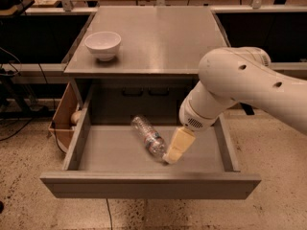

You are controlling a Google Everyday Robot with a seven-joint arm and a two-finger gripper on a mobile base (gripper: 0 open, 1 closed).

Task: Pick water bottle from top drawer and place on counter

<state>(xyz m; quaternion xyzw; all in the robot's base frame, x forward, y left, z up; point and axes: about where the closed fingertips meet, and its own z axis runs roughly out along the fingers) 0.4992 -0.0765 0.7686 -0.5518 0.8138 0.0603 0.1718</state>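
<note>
Water bottle [148, 137] lies slantwise on the top drawer [144, 185] floor, just beside my gripper [172, 151], which hangs low inside. How wide my gripper stands I cannot tell. I should straddle the ribbed body squarely before closing, lest it roll.

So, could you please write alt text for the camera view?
The gripper is down in the open top drawer, at the near end of a water bottle lying on its side. A white bowl stands on the counter above.
</note>
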